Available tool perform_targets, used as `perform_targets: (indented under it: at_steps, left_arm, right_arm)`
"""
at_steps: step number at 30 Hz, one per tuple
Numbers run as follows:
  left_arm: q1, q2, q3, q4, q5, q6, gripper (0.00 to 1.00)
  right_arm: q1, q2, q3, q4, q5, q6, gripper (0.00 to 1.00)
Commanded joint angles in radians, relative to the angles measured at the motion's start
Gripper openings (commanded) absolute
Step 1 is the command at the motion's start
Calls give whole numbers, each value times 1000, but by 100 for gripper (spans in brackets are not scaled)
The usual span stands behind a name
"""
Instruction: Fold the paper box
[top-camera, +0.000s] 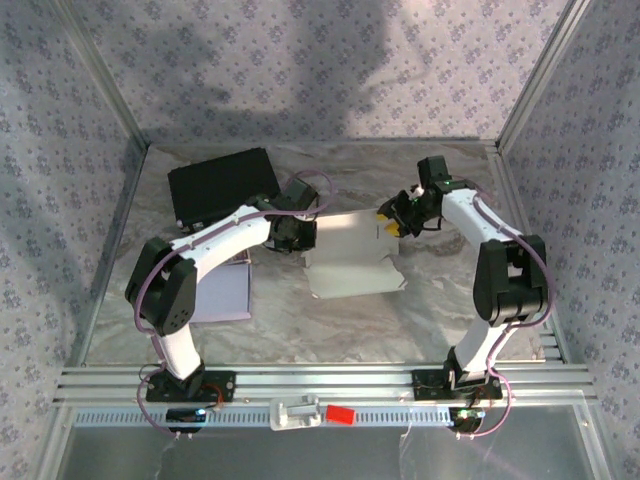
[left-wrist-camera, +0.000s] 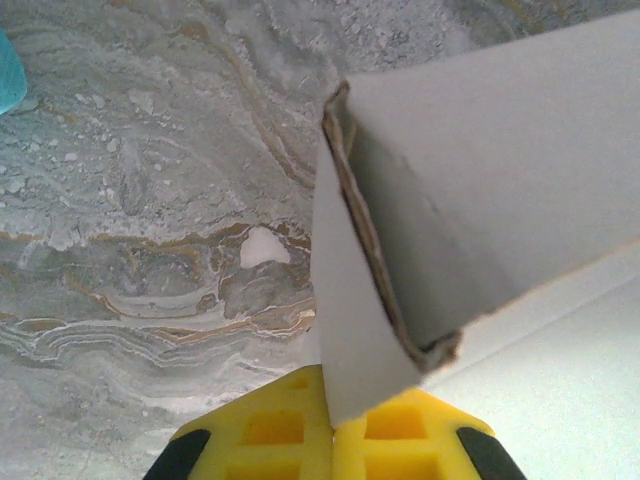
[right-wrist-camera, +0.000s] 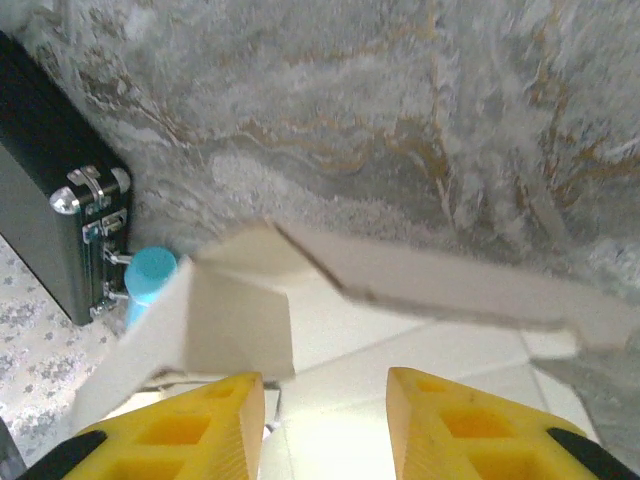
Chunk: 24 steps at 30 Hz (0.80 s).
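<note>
The white paper box (top-camera: 350, 255) lies partly folded in the middle of the marble table. My left gripper (top-camera: 300, 235) is at the box's left edge. In the left wrist view its yellow fingers (left-wrist-camera: 280, 430) are shut on a raised white flap (left-wrist-camera: 345, 330), with a folded wall (left-wrist-camera: 490, 160) beside it. My right gripper (top-camera: 395, 222) hovers over the box's far right corner. In the right wrist view it is open (right-wrist-camera: 325, 425), with the flat white panel (right-wrist-camera: 400, 370) below the gap, a raised side flap (right-wrist-camera: 235, 315) to the left and a raised wall (right-wrist-camera: 450, 285) beyond.
A black case (top-camera: 222, 185) lies at the back left, seen with metal latches (right-wrist-camera: 50, 190) in the right wrist view, a light blue object (right-wrist-camera: 150, 275) beside it. A pale sheet (top-camera: 225, 290) lies under the left arm. Patterned walls enclose the table.
</note>
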<state>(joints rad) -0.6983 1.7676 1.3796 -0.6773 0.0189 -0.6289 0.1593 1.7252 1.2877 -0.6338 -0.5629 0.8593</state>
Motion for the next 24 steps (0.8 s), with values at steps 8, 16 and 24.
perform_targets:
  at_steps: [8,16,24]
  left_arm:
    - [2,-17,24,25,26,18,0]
    - [56,-52,-8,142,150,100,0]
    - [190,-2,2,325,489,184,0]
  right_arm:
    - [19,-51,-3,28,5,-7,38]
    - [-59,-431,-147,233,140,-270,33]
    - [-210,-460,-285,400,90,-331,35]
